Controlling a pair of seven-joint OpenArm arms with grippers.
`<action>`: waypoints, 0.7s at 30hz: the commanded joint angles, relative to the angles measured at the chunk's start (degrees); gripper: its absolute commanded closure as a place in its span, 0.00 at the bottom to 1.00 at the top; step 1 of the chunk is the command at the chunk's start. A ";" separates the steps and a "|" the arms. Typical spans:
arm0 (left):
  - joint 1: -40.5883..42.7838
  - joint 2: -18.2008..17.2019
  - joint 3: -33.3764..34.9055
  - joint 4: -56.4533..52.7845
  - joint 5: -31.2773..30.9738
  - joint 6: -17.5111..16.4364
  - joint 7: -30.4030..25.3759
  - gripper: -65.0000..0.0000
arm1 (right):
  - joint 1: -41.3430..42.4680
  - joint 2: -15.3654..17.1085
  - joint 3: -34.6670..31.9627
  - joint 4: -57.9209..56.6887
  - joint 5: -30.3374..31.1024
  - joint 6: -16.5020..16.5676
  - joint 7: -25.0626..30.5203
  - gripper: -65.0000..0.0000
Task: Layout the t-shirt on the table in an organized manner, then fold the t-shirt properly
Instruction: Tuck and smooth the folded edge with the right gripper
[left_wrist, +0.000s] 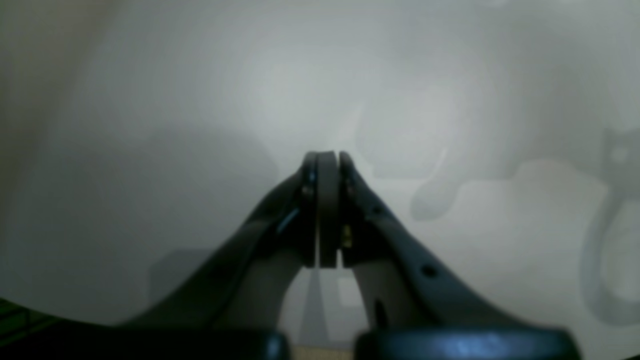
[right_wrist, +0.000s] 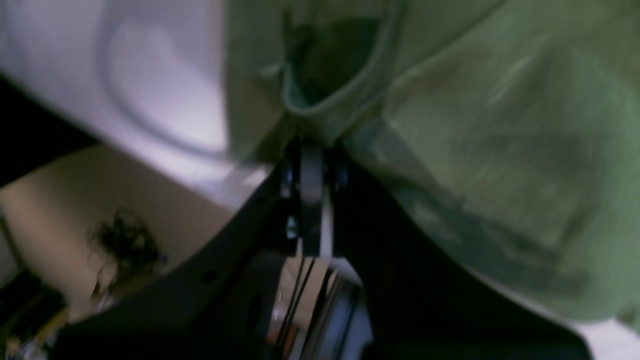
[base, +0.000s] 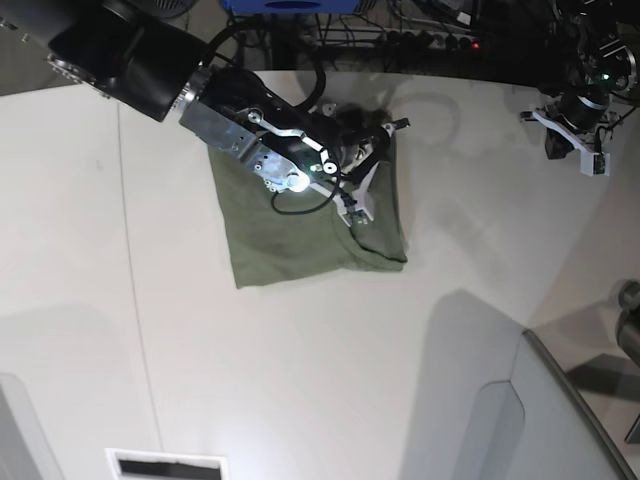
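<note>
White and matte, the broad curved-edged table (base: 300, 380) fills the base view, with a dark strip of cables and equipment along the top of the frame and a grey-white angled panel (base: 560, 410) at lower right. A thin dark seam line runs down its left part.

The plain olive-green cotton t-shirt (base: 300, 235) lies bunched into a rough square in the upper middle of that view, not yet spread out; no sleeves can be picked out.

The right gripper (right_wrist: 311, 145) sits at the garment's upper right corner in the base view. In its wrist view the fingers are pressed together on a fold of green cloth at a loose edge, so it appears to be pinching the shirt there. From the fingertips the fabric runs up and to the right of that wrist frame; in the base view the bulk of the shirt trails down and left from the grip. A lift or pull from here would probably draw the body out along that line.

The left gripper (left_wrist: 327, 160) is far off, near the upper right corner of the base view, well apart from the shirt. Its fingers are closed against each other with nothing between them, hovering over bare white tabletop. The right arm is plainly the nearer one.
</note>
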 joint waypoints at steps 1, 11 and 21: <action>-0.14 -1.12 -0.19 0.67 -0.46 0.14 -1.12 1.00 | 0.88 -0.83 0.31 2.50 0.68 0.37 -1.05 1.00; -0.23 -1.12 -0.19 0.67 -0.46 0.14 -1.12 1.00 | 0.00 -0.92 0.31 6.11 0.76 0.20 -7.21 1.00; -0.23 -1.04 -0.19 0.67 -0.46 0.14 -1.12 1.00 | -0.09 -0.92 0.22 3.56 0.68 0.37 -4.75 1.00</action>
